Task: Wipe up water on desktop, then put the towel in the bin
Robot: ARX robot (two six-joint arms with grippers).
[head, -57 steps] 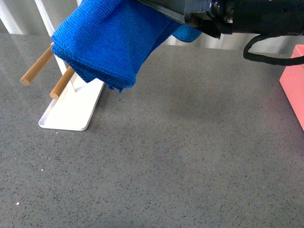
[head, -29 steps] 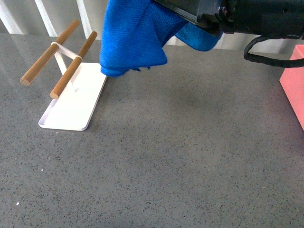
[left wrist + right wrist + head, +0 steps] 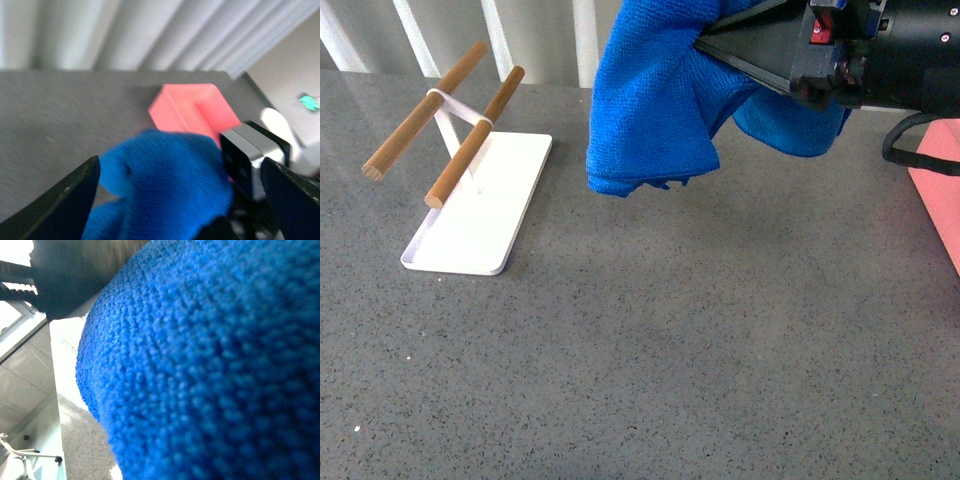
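Right gripper (image 3: pixel 720 45) is closed on the towel (image 3: pixel 650 110), fingertips buried in its folds. This keeps the towel clear of the desktop (image 3: pixel 670 350), well left of the bin (image 3: pixel 940 190). Left gripper (image 3: pixel 179 160): fingers spread wide, gripping nothing.
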